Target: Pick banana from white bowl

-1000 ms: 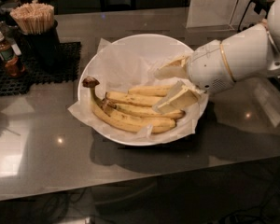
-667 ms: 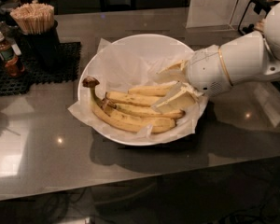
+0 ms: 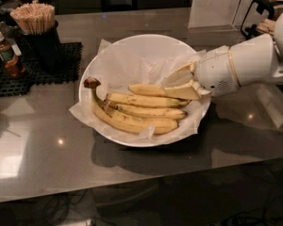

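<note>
Camera view, single cam.

- Gripper (image 3: 180, 84) is seen inside the right half of the white bowl (image 3: 132, 44), low over the paper liner (image 3: 127, 62). It sits at the right end of the topmost banana (image 3: 146, 89).
- Gripper state: closing, now mostly shut. Contact w/ the banana can't be confirmed.
- The banana is located in the bowl, lying flat on the liner at the back of the fruit pile. Just in front of it lie other bananas, incl. the curved one w/ the dark stem knob (image 3: 90, 83) at the bowl's left.
- Change vs. approx. 1 s ago: the arm (image 3: 245, 65) is noted a little further to the right, so the gripper has drawn back slightly toward the rim. The bananas appear unshifted and no lift is seen.
- Judgement: the pick is not yet done. A grasp may be under way at the banana's end, but it is not verified. If the hold is only on the tip, slip on lifting is likely.
- Also noted on the counter (image 3: 61, 164): a cup of wooden sticks (image 3: 35, 18) and a small bottle (image 3: 4, 53) on a black mat (image 3: 37, 74), well apart from the bowl.
</note>
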You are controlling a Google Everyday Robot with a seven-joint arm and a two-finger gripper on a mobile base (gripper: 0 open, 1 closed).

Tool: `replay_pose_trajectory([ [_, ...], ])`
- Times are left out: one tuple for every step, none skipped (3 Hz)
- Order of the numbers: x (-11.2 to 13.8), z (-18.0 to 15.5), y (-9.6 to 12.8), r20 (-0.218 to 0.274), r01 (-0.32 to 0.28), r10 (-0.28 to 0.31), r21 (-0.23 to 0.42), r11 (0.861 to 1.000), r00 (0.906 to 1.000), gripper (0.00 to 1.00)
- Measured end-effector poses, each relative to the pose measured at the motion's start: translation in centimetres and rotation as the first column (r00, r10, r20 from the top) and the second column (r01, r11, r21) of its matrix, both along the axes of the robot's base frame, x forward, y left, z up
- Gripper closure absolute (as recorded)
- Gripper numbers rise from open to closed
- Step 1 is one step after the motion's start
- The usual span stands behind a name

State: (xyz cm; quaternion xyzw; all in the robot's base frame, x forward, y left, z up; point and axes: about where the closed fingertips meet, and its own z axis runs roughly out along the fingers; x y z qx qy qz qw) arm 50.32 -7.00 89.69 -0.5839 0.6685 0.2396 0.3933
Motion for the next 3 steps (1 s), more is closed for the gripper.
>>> replay_pose_trajectory([
  [0.2, 0.5, -1.3, 0.010, 0.051, -0.051, 0.006, 0.999, 0.9987, 1.00],
  [-0.4, 2.0, -2.9, 0.046, 0.105, -0.104, -0.015, 0.994, 0.9935, 1.00],
  [-1.4, 5.1, -4.4, 0.140, 0.157, -0.149, -0.052, 0.986, 0.9790, 1.00],
])
